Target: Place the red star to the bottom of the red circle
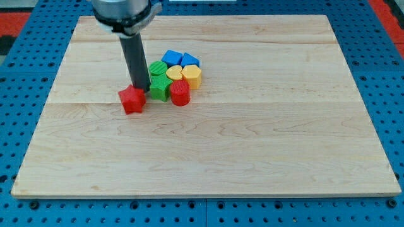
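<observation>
No gripper on this arm, so nothing to open, clench or grasp: only a straight dark rod (134,60) coming down from the view's top left, with my tip (139,87) at the upper edge of the red star (132,99), apparently touching it, though actual contact cannot be told for sure. Red star on the pale wooden worktop (252,145), left of centre, at the left end of the cluster of blocks and just beside a green block (160,89) on its right. Red circle (180,93) to the right of that green block, touching or nearly touching it, at about the same height in the view as the red star, a little higher. Green circle (158,69) above the green block. Behind these, toward the view's top: a blue block (172,58), another blue block (190,60), a yellow block (175,74) and a yellow hexagon-like block (192,75), all packed closely together. Blue pegboard (25,113) around the worktop on every side.
</observation>
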Robot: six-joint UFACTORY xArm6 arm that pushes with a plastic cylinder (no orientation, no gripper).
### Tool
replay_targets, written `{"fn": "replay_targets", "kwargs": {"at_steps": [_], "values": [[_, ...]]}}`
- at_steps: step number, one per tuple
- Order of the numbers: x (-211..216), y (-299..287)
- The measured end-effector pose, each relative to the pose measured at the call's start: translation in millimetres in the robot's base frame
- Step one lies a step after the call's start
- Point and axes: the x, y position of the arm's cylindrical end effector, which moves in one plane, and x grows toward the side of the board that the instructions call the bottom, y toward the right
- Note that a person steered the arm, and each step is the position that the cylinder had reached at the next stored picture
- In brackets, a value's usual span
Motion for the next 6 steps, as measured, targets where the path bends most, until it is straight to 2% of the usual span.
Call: {"fn": "replay_targets", "kwargs": {"at_steps": [1,2,3,4,6], "values": [[4.3,-9.1],[3.1,-70.8],[27.4,-90.0],[38.9,-76.9],[41.7,-1.2]]}}
